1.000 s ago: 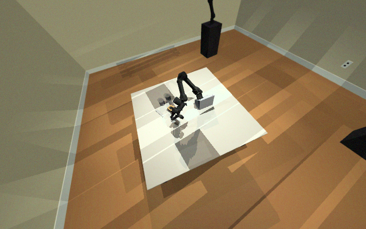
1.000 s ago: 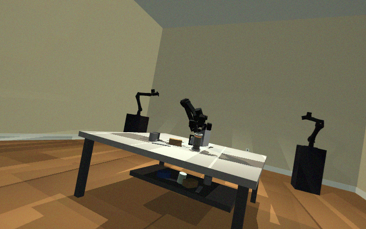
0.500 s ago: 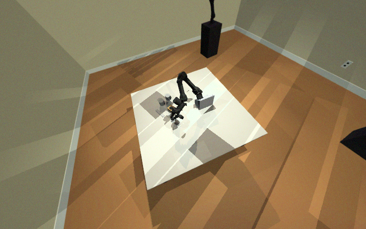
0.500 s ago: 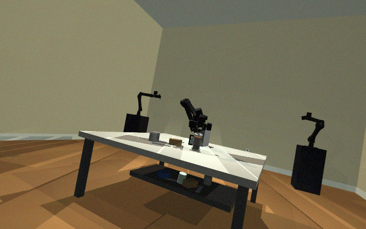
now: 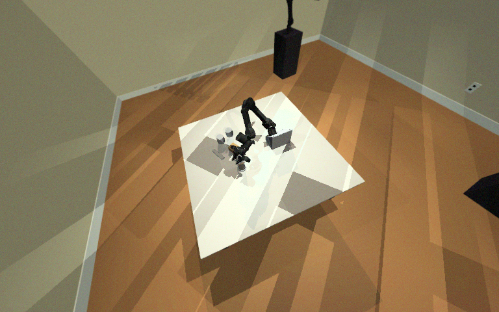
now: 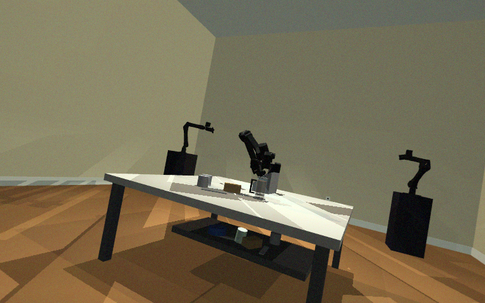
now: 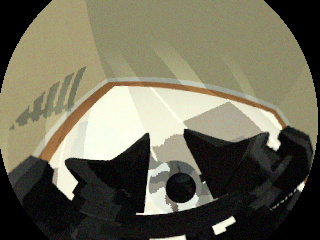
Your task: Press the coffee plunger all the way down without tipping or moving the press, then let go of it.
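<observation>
The coffee press (image 6: 261, 187) stands upright on the white bench (image 6: 297, 217), directly beneath the pincer (image 6: 261, 173). In the wrist view its black plunger knob (image 7: 180, 187) sits low between the two dark fingers, with pale gaps on either side, so the pincer stands partly spread and grips nothing. How far down the plunger sits cannot be told from the wider views.

The arm (image 5: 249, 116) rises from its base behind the pincer, bends sharply at a high elbow, and folds down so the wrist points at the press top from above.

A grey box (image 6: 272, 180) stands just behind the pincer. To one side of it lie a brown block (image 6: 232, 187) and, farther off, a pale cylinder (image 6: 204, 180); the top view shows two such cylinders (image 5: 224, 134) near each other.

The bench has dark legs and a lower shelf (image 6: 215, 236) holding small items. It stands on a wood floor (image 5: 399, 239) crossed by light and shadow bands. Olive walls (image 6: 87, 74) enclose the room, and other dark arms stand on black pedestals (image 6: 408, 223) well apart from the bench.
</observation>
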### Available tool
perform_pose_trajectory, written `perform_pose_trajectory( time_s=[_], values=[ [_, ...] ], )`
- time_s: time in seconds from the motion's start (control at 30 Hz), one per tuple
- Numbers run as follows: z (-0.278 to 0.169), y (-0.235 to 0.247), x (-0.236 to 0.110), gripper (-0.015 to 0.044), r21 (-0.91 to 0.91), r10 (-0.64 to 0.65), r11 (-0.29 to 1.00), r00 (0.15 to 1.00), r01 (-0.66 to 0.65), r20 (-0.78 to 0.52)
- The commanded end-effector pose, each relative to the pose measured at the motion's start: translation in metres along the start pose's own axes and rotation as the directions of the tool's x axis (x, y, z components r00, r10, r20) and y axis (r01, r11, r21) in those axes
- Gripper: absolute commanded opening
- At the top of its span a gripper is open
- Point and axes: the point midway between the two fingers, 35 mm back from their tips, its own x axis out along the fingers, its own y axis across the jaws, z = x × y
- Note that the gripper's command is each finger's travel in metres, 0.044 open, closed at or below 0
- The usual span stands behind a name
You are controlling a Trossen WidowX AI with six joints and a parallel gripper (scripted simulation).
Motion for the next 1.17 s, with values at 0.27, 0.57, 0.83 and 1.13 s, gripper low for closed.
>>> perform_pose_trajectory(
  time_s=[0.27, 0.57, 0.83, 1.13],
  values=[
    [0.0, 0.0, 0.0, 0.044, 0.0, 0.0, 1.0, 1.0, 0.0, 0.0],
    [0.033, -0.002, -0.072, 0.044, -0.004, 0.004, 1.0, 1.0, -0.004, -0.016],
    [0.035, -0.002, -0.09, 0.044, -0.007, 0.002, 1.0, 1.0, -0.002, -0.017],
    [0.035, -0.002, -0.09, 0.044, -0.007, 0.002, 1.0, 1.0, -0.002, -0.017]
  ],
)
